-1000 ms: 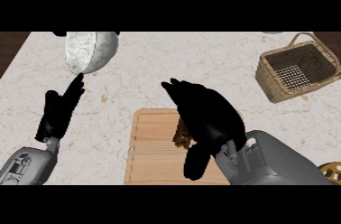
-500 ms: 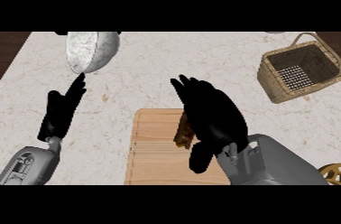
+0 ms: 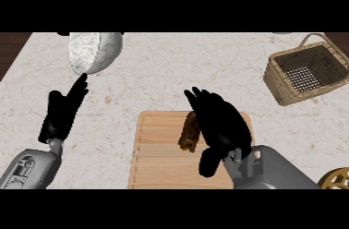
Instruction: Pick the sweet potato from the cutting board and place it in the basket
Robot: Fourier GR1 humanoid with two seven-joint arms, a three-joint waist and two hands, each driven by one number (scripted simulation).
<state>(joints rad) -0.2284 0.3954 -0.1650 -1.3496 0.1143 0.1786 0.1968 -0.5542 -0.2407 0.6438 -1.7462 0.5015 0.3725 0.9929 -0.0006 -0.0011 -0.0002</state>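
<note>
A: Head view. A marbled counter is shown, bearing a cutting board and, far right, a basket.

B: Where is the sweet potato found?

A: On the board, long axis running away from the robot, partly hidden under the right hand, whose fingers are spread over it. The left hand is rested open, well apart.

A kitchen: marble counter, wooden cutting board, wicker basket
</note>
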